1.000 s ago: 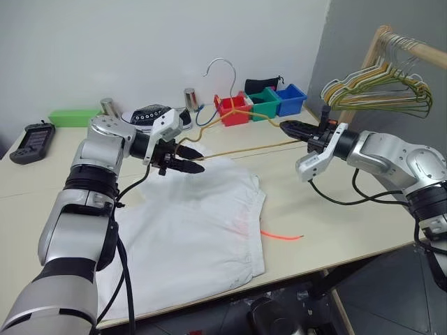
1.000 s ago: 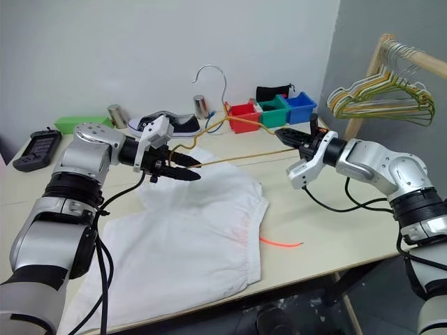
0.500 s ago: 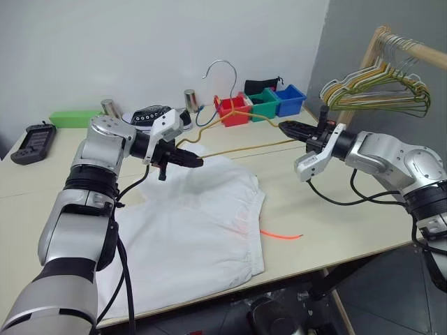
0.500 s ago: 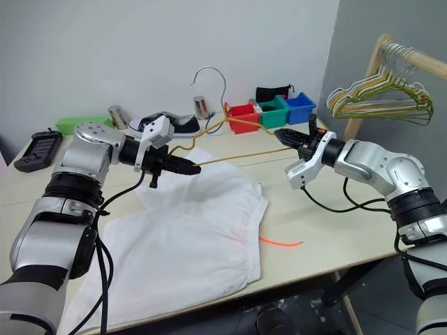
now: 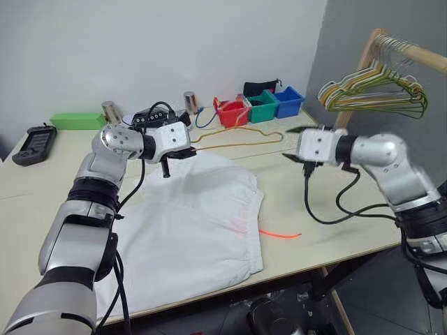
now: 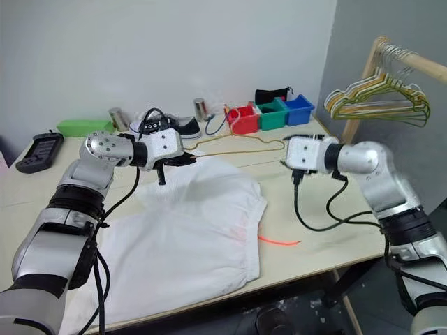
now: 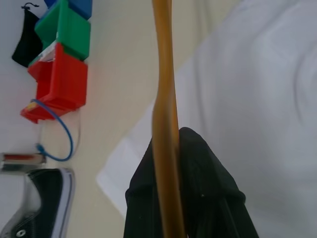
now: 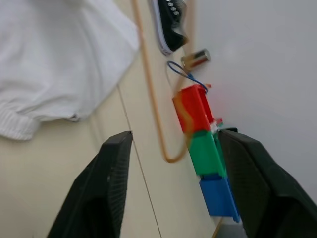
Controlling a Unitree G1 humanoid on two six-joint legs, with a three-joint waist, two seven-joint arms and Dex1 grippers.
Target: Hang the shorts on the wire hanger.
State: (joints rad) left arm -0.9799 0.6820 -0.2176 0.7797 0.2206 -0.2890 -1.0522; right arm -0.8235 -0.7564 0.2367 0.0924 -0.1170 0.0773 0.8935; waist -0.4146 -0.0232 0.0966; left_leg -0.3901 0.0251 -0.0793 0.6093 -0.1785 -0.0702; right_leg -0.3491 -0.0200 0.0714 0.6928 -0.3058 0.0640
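since a moment ago, the right claw [image 8: 171, 183] is no longer pinching the wire hanger [image 5: 241, 136]; its two black fingers [image 8: 106, 183] are now spreading wide apart, with nothing between them, and the hanger's far bend is hanging just past them in the air. at that earlier moment the hanger was being held up between both arms with its hook in the air; now it is hanging low and flat, close over the tabletop.

the left claw [image 7: 173, 163] is closing tight on the hanger's near end, the tan wire running straight up between its black fingertips.

the shorts [image 5: 188, 230] are lying spread flat on the table, just in front of the hanger, their upper edge almost under the gripped end, and the orange drawstring [image 5: 279, 234] is trailing out at their right side.

behind the hanger, a black shoe [image 6: 171, 124] and a row of red, green and blue bins [image 5: 260, 106] are sitting near the wall.
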